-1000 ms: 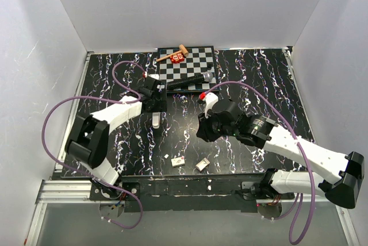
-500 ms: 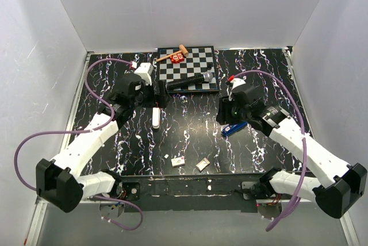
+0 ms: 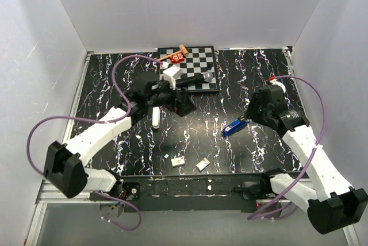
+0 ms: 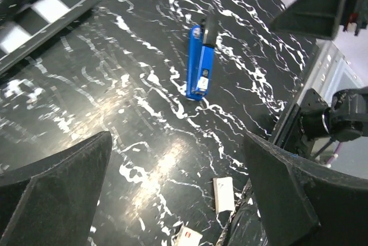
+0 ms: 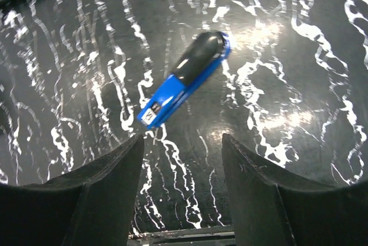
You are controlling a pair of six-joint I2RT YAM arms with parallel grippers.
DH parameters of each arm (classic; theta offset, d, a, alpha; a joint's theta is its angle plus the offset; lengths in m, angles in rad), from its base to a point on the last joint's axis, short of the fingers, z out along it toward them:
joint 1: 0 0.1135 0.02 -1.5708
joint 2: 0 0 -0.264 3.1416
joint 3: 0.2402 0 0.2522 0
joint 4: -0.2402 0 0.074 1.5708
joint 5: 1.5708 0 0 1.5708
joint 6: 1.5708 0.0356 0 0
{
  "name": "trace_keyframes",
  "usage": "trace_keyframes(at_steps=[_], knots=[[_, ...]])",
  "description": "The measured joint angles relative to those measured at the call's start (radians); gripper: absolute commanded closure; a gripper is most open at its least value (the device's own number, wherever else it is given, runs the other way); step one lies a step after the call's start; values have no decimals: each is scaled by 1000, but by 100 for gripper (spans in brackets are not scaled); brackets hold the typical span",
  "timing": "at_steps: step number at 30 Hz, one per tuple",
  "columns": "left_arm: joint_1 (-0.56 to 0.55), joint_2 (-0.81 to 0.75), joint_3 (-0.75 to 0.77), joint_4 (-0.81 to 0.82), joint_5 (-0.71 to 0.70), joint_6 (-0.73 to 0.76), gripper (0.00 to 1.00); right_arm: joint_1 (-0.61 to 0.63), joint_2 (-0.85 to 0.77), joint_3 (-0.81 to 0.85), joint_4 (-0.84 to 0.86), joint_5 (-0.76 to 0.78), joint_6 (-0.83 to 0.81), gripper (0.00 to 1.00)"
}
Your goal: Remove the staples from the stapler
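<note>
The blue stapler (image 3: 233,126) with its black end lies closed on the black marbled table, right of the middle. It shows in the right wrist view (image 5: 184,79) just ahead of my right gripper (image 5: 183,194), which is open and empty and does not touch it. In the top view my right gripper (image 3: 251,115) is just right of the stapler. My left gripper (image 3: 184,104) is open and empty near the checkerboard's front edge. It faces the stapler, which lies well ahead in the left wrist view (image 4: 201,62), beyond the gripper (image 4: 178,194).
A checkerboard (image 3: 201,61) at the back carries a black microphone (image 3: 192,80), a wooden hammer (image 3: 172,54) and a red piece (image 3: 176,57). A white marker (image 3: 156,118) lies by the left arm. Two small white pieces (image 3: 178,161) (image 3: 202,165) lie near the front edge. White walls surround the table.
My right gripper has drawn back to the right, away from the stapler, which stays on the table. My left gripper has swung right, past the marker, toward the middle.
</note>
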Motion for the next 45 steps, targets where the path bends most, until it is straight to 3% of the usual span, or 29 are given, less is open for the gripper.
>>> trace_keyframes(at_steps=[6,10,22,45], knots=[[-126,192,146,13,-1,57,2,-97,-17,-50,-26,23,64,32],[-178,313,241,21,-10,102,2,-108,-78,-109,-56,43,108,26],[-312,636,472,45,-100,214,2,-118,-274,-145,-121,98,219,25],[-436,991,761,109,-276,278,2,-118,-443,-195,-164,60,235,26]])
